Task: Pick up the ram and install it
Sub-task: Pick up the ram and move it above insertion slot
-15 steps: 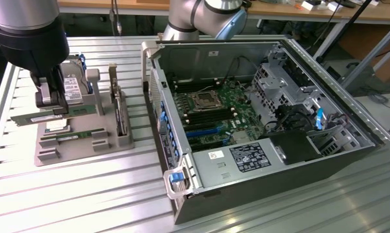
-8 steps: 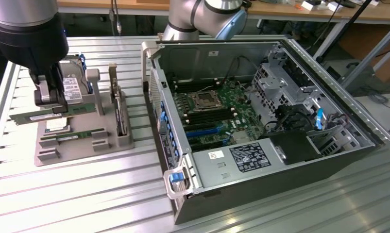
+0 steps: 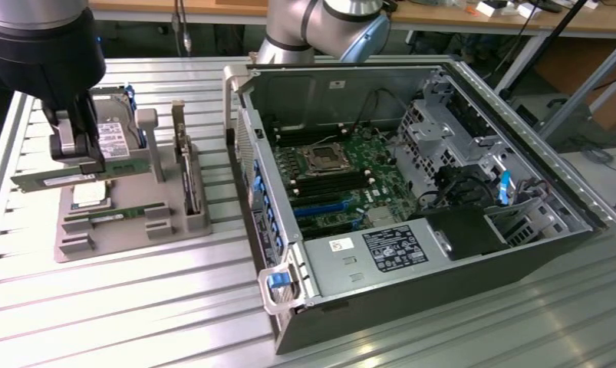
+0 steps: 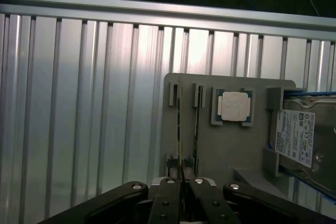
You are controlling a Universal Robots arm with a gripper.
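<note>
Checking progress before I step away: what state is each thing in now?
hand: shut on the ram stick.
ram stick: gripped, raised above the gray holder.
processor chip: lying flat in its holder pocket.
hard drive: seated in the holder.
computer case: on its side, open.

Silver-grey tubular arm (image 3: 287,34), smooth and round, capped at the joint with a darker blue-grey ring. Bulky matt black wrist housing (image 3: 41,46), cylindrical. Below it a gripper (image 3: 83,157) of pale grey metal blocks with dark fingers (image 4: 167,203). From the wrist camera, black angular linkage bars (image 4: 105,205), each pinned with a bright round silver screw (image 4: 137,186), smaller screws on the inner pieces
</note>
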